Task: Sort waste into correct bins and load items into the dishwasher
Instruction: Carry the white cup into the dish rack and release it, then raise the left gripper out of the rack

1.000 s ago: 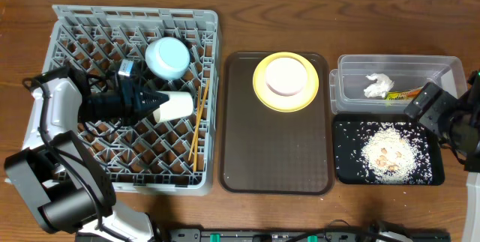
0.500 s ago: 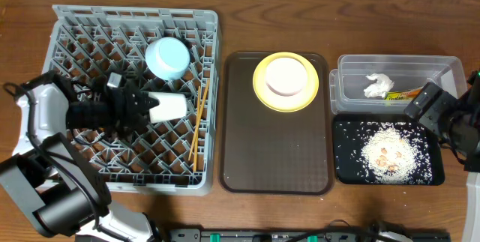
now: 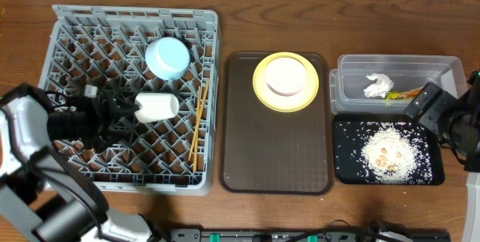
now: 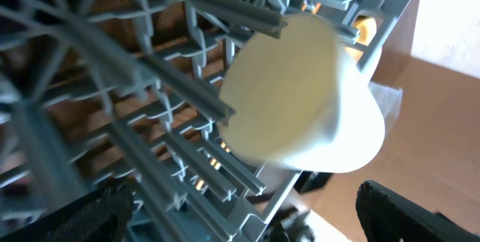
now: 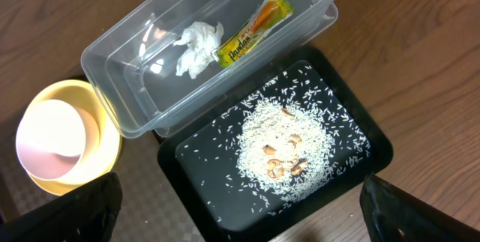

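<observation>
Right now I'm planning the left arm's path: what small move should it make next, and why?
Probably raise the left end effector clear of the dish rack: the white cup lies on its side among the pegs, apart from its open jaws, and the yellow plate waits on the brown tray.
</observation>
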